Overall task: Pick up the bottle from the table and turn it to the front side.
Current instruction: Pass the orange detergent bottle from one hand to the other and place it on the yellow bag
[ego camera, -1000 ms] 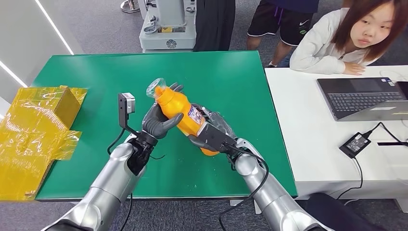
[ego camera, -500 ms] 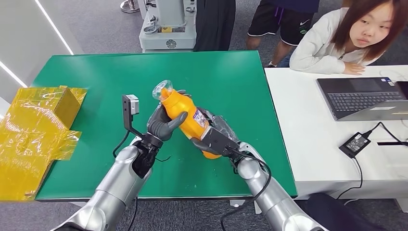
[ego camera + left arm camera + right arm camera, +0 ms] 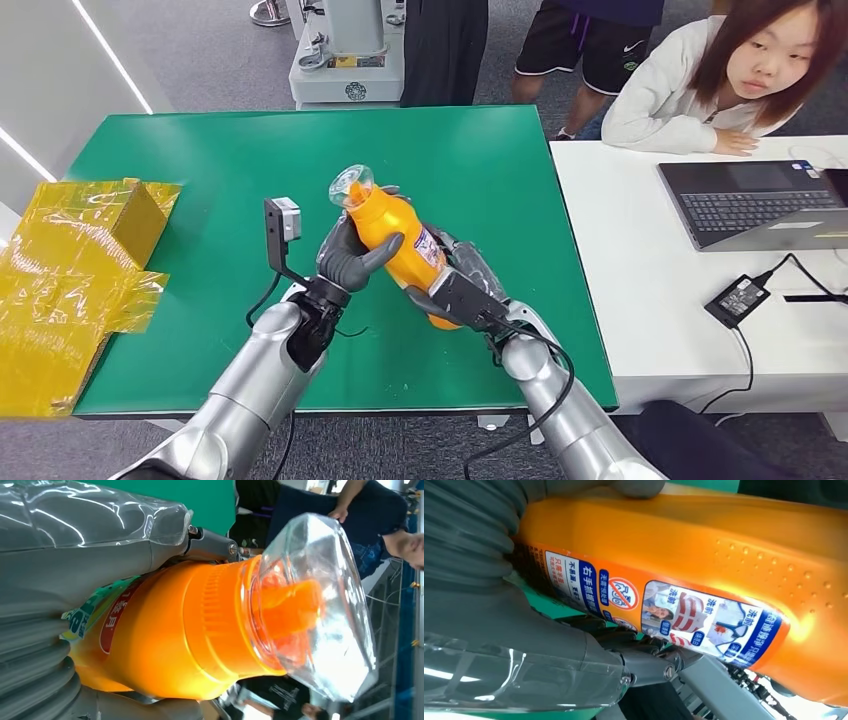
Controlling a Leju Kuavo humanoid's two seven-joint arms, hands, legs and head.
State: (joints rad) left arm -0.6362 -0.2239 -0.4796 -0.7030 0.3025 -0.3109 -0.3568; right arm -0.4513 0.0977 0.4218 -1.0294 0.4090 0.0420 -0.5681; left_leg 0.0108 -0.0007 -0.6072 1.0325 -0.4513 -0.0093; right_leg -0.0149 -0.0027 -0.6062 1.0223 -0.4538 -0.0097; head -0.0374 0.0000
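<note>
Bottle point(image 3: 398, 240) aloft, gripped by left hand point(image 3: 350, 255) and right hand point(image 3: 455, 290); rotate slowly, one hand regripping at a time.

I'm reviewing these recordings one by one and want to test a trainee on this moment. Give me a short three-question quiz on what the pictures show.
1. True or false: the orange bottle is lying flat on the green table.
2. Which hand grips the bottle nearest its clear cap? A) left hand B) right hand C) neither
3. Fill in: on the white table an open ____ sits in front of the seated person.

Key: 1. False, both hands hold it tilted above the table. 2. A. 3. laptop.
</note>
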